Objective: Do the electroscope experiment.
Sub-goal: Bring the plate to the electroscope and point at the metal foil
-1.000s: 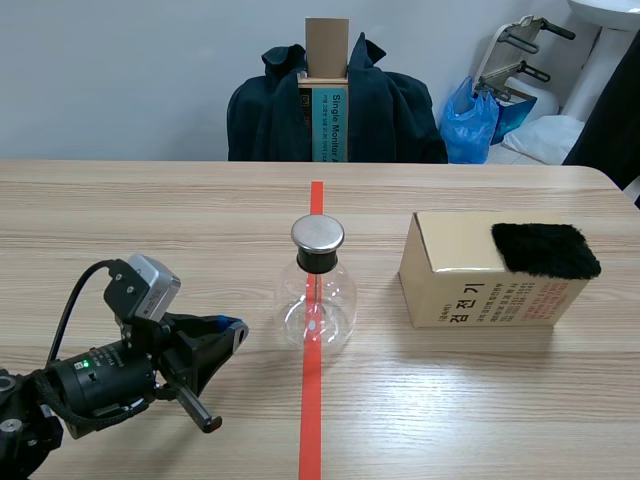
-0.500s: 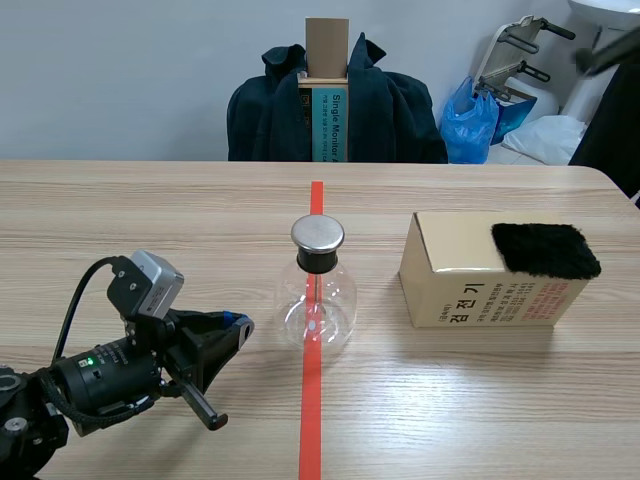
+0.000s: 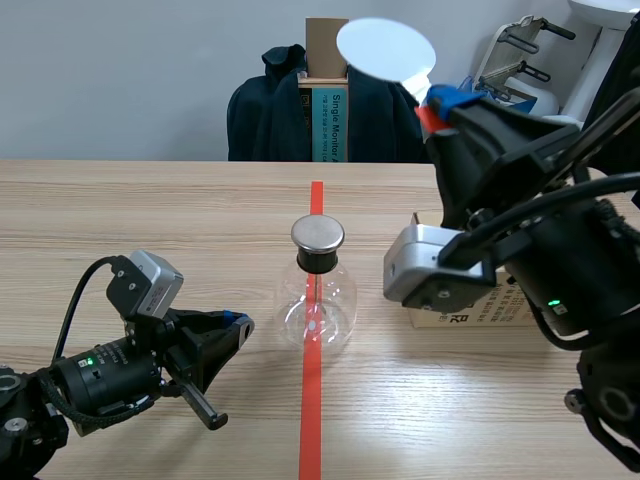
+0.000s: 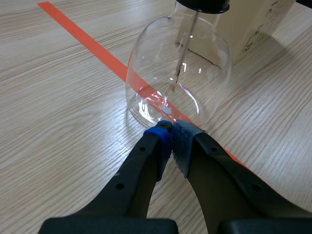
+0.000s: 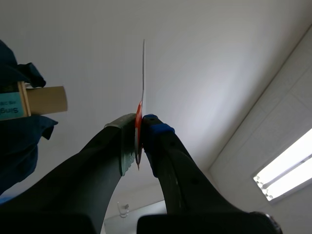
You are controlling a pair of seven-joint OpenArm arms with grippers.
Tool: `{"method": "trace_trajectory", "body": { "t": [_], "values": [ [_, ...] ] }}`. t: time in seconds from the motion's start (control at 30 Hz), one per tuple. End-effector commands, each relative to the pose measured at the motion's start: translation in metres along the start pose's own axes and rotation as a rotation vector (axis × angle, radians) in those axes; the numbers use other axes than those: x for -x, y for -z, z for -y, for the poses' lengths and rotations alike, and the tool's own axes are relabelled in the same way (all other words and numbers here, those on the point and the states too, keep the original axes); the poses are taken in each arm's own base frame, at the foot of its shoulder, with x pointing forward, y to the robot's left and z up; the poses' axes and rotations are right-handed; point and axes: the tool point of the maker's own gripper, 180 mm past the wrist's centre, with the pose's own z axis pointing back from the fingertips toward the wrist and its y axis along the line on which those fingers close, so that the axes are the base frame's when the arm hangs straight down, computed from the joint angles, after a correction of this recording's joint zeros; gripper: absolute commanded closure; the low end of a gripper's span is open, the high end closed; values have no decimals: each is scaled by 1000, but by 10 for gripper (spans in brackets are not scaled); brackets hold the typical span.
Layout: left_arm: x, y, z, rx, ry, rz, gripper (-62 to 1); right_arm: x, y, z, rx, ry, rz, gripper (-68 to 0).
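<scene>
Scene view: right gripper [image 3: 432, 105], absent 0.5 s ago, is coming in high, pinching a flat white round disc [image 3: 386, 47], prob. starting approach to the clear glass metal-capped electroscope flask [image 3: 316, 290] mid-table, w/ left gripper [image 3: 235, 325], fingers pressed together, lying beside it.

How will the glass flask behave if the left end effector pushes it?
The flask looks like thin clear glass, so probably fragile and slick. Its round bulb under a metal cap suggests it may rock or tip if pushed high. The shut left end effector sits low by its base; a nudge there probably slides it.
</scene>
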Motion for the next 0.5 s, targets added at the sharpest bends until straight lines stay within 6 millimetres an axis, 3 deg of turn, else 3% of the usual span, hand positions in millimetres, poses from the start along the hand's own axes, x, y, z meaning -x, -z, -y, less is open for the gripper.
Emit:
{"method": "trace_trajectory", "body": {
  "t": [0.0,0.47],
  "values": [
    [-14,3,2,9,6,44,-32,7,5,8,38,-12,-21,-6],
    [-14,3,2,9,6,45,-32,21,-8,-62,-121,27,-130,-6]
  ]
}}
